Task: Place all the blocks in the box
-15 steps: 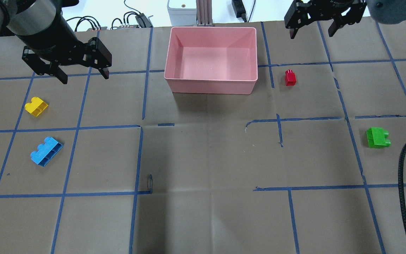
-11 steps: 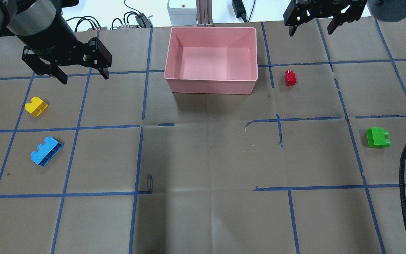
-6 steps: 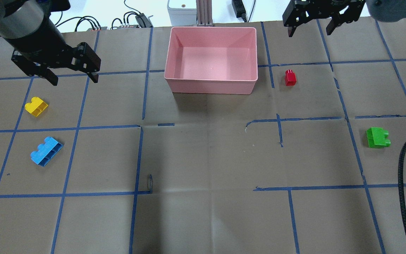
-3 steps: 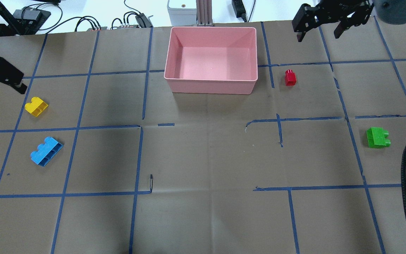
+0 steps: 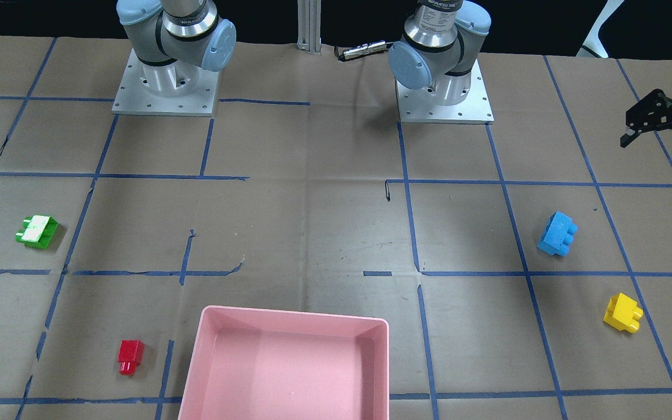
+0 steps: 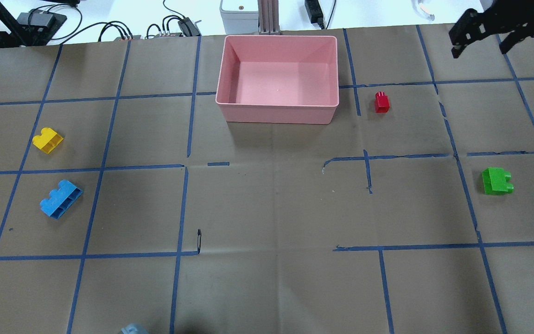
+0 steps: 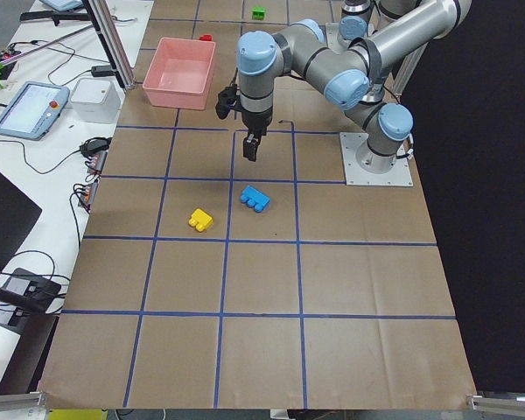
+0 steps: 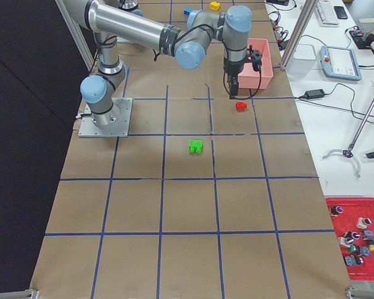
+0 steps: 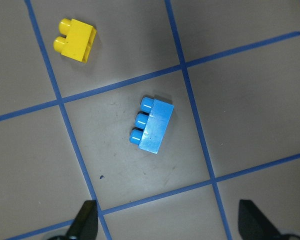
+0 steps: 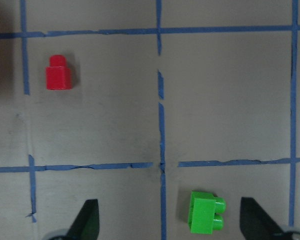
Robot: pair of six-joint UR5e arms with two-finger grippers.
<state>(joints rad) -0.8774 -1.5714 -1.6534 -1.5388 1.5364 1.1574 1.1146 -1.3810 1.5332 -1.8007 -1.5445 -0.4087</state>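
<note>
I have both arms up off the worktop [image 6: 271,208], neither carrying anything. The left gripper [image 5: 654,150] hangs with its jaws wide apart over the far left edge, on the robot's side of the blue block [image 6: 61,199]. In its wrist view the blue block sits just ahead of the fingertips, and the yellow block [image 6: 47,140] is further off. Both lie on their sides, near each other but not touching.

The right gripper [image 6: 479,50] is spread open too, high over the back right corner, well clear of the box [image 6: 276,114]. Its wrist view has the green block [image 6: 496,181] low down between the two fingertips, nearer one of them, and the red block [image 6: 381,102] well away in the upper corner.

The pink box stands at the middle of the back edge. The red block is just beside its right wall, apart from it. All four blocks are on the worktop outside the box, the green one furthest right
</note>
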